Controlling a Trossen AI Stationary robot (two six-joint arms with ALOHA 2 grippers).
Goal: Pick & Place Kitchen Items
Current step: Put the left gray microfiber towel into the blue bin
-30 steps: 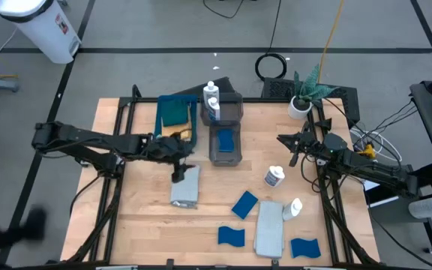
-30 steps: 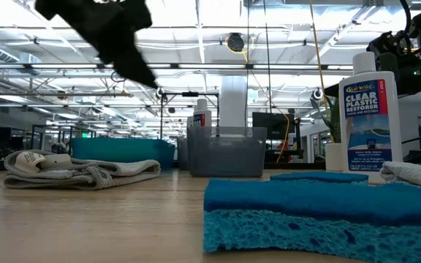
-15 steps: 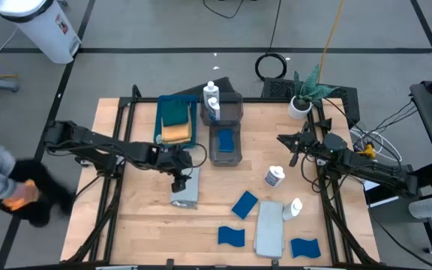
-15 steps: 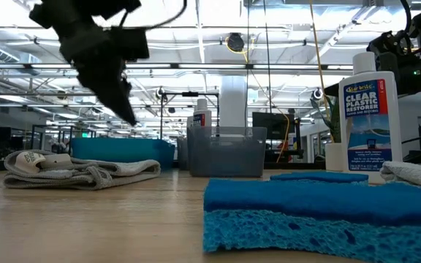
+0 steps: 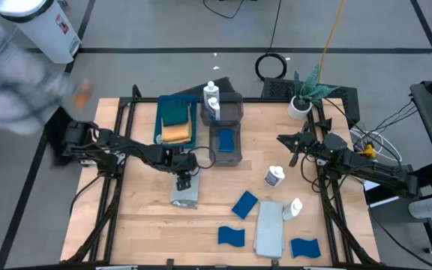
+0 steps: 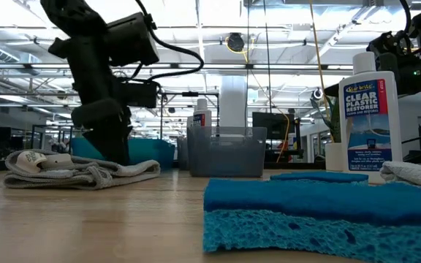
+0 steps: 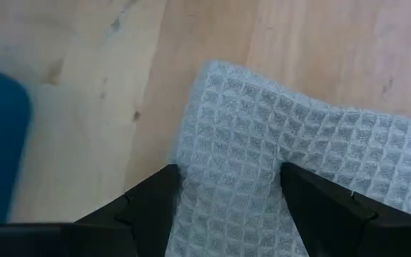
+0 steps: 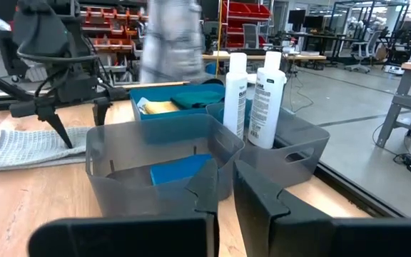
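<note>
The left tool [image 5: 185,182] stands point-down on the grey cloth [image 5: 185,192] near the desk [image 5: 141,225] middle, fingers spread astride a fold, nothing pinched yet, seemingly set to nip it. The right tool [image 5: 292,152] waits shut and empty by the plant [image 5: 306,91].

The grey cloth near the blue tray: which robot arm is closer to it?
Left. The left gripper stands open right over the grey cloth; the right gripper waits far across the table.

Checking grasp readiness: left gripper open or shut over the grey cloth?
Open. In the left wrist view the left gripper has its fingers spread apart, straddling the light grey cloth, not yet closed on it.
</note>
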